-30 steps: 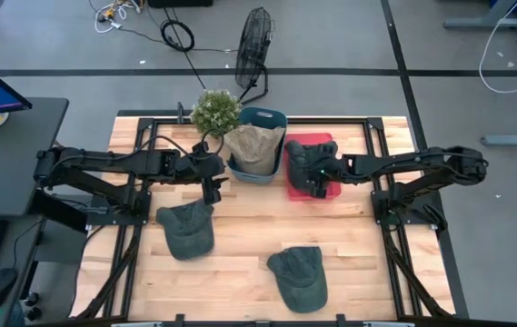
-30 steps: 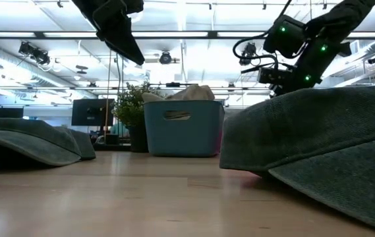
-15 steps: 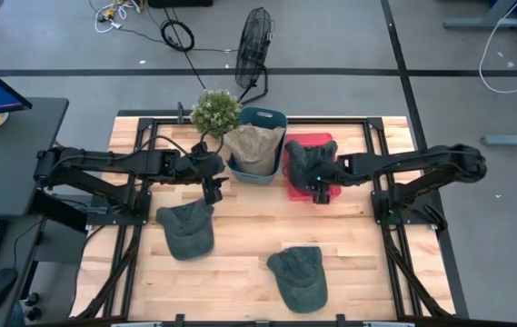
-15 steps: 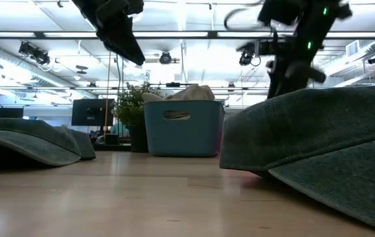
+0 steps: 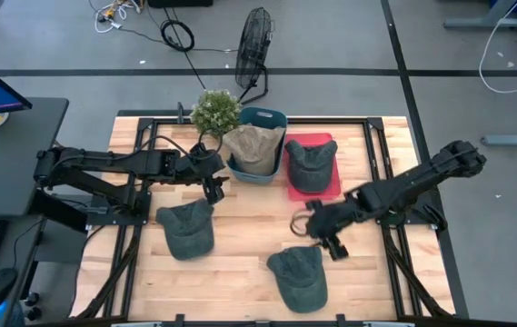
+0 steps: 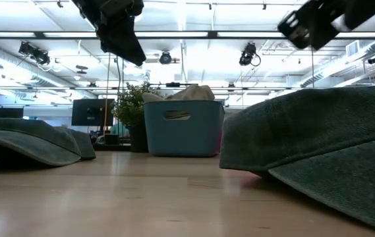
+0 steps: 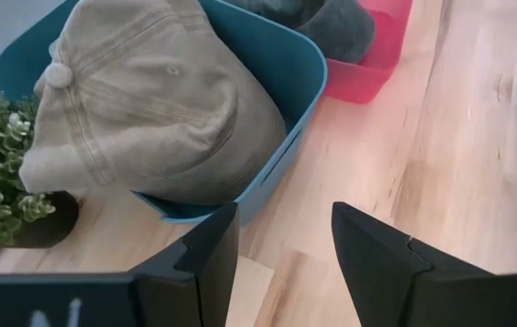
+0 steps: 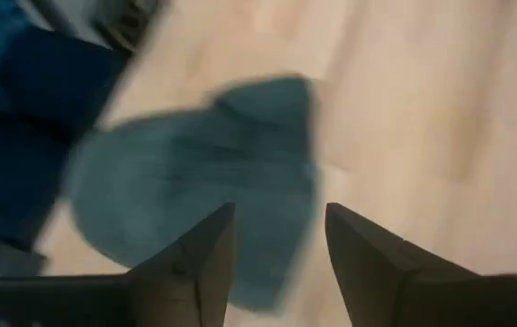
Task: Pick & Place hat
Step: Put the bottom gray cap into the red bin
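A dark green hat (image 5: 313, 163) lies in the red bin (image 5: 334, 189) at the table's far side. A tan hat (image 5: 254, 145) fills the blue bin (image 5: 268, 116) beside it. Two more dark green hats lie on the table, one at the left (image 5: 187, 228) and one near the front edge (image 5: 299, 277). My right gripper (image 5: 328, 240) is open and empty, in the air just beyond the front hat. Its wrist view shows a blurred green hat (image 8: 194, 191) past the fingers. My left gripper (image 5: 213, 188) is open and empty, in the air left of the blue bin (image 7: 294, 100).
A potted plant (image 5: 215, 111) stands at the far edge beside the blue bin. Black rails (image 5: 378, 154) run along the table's sides. Bare wood lies between the two table hats and right of the front hat. A fan (image 5: 254, 45) stands on the floor beyond the table.
My right gripper has swung from over the red bin toward the table's near edge, ending just beyond the front hat. The dark green hat stays in the red bin.
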Action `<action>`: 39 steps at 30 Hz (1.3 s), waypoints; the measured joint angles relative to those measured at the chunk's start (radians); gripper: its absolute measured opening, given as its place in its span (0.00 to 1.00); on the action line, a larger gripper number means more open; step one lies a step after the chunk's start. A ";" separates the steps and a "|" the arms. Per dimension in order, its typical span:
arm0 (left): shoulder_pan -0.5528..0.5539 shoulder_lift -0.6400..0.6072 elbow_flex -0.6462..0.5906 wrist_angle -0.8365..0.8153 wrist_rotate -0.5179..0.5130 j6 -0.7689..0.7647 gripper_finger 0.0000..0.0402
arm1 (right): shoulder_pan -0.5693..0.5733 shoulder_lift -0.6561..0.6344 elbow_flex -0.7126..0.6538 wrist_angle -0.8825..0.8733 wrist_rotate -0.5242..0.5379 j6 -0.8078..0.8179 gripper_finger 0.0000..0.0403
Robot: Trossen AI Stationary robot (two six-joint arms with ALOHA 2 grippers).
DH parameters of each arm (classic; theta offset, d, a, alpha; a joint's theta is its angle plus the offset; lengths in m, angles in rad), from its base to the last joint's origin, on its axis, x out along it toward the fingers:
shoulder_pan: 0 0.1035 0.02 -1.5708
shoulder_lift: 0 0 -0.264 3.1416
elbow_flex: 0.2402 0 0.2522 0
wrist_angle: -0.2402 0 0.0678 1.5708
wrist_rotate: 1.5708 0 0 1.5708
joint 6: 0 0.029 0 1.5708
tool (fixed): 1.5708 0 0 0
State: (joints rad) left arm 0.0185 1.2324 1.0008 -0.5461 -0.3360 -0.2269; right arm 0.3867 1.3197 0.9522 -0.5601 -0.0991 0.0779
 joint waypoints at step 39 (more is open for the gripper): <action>0.000 0.000 0.000 0.000 0.000 -0.085 0.45 | 0.242 0.298 -0.064 0.387 -0.042 0.235 0.05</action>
State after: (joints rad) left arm 0.0185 1.2324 1.0012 -0.5461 -0.3359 -0.3119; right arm 0.6287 1.6179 0.8886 -0.1734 -0.1413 0.3128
